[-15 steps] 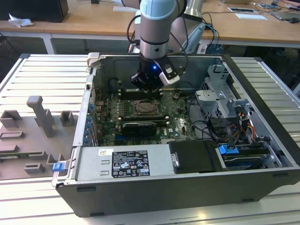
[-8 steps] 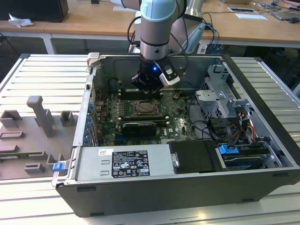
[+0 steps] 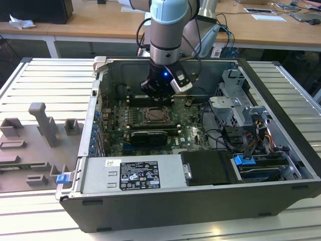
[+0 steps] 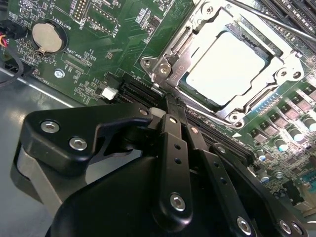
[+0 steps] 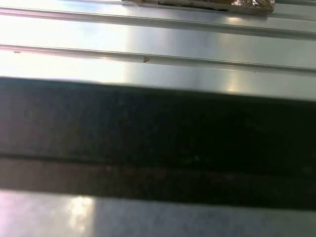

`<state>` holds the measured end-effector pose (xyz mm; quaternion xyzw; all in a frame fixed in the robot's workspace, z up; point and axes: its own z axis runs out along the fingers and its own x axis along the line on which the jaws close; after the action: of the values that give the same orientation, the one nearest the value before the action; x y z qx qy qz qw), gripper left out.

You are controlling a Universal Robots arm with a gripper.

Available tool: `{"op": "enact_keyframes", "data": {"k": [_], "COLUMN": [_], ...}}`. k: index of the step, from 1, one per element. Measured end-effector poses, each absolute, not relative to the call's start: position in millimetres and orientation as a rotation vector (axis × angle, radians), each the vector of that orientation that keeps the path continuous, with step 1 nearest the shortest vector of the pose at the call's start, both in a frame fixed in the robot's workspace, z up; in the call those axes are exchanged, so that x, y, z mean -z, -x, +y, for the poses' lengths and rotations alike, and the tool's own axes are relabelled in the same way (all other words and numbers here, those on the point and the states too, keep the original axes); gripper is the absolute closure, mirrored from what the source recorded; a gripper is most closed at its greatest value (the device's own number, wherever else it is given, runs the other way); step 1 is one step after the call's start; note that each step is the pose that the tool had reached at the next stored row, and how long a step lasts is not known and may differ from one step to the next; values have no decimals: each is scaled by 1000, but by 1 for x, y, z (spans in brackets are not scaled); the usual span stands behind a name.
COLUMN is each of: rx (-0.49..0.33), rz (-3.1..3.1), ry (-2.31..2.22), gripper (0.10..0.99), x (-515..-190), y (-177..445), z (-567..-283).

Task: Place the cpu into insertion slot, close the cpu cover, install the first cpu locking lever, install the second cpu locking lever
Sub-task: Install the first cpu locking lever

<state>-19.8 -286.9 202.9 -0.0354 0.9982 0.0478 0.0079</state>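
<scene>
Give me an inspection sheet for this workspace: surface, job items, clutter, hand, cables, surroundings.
Surface: slatted metal table carrying an open computer case.
Job's things: cpu sits in the insertion slot; cpu cover lies flat around its top; a lever rod runs beside it, latched or not I cannot tell.
Clutter: grey fixture blocks on the table, at the exterior view's left.
Hand: shut, holding nothing, tips at a corner of the insertion slot.
Cables: black, orange and yellow wires inside the case, at the exterior view's right.
Surroundings: wooden desks behind the table.
</scene>
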Motion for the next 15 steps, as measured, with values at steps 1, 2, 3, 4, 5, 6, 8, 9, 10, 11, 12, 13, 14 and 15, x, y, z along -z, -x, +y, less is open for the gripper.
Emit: {"op": "enact_keyframes", "data": {"k": [1, 2, 3, 4, 5, 6, 8, 9, 10, 11, 12, 13, 14, 15], "rx": [-149, -149, -149, -149, -149, -149, -149, -149, -149, -149, -150, -149, -149, -149], "rz": [3120, 3120, 3120, 3120, 3120, 3120, 3120, 3120, 3120, 3120, 3120, 3120, 3120, 3120], "ry": [111, 111, 111, 111, 111, 111, 111, 111, 111, 111, 111, 111, 111, 111], "gripper": [980, 980, 980, 980, 980, 980, 980, 980, 980, 980, 980, 980, 980, 980], "x": [-203, -203, -203, -203, -203, -203, -204, -204, -204, -205, -205, -205, -206, -206], "y": [20, 20, 20, 20, 20, 20, 20, 20, 20, 20, 20, 20, 20, 20], "z": [-287, -287, -287, -287, -287, -287, -287, -287, -287, -287, -287, -287, -287, -287]}}
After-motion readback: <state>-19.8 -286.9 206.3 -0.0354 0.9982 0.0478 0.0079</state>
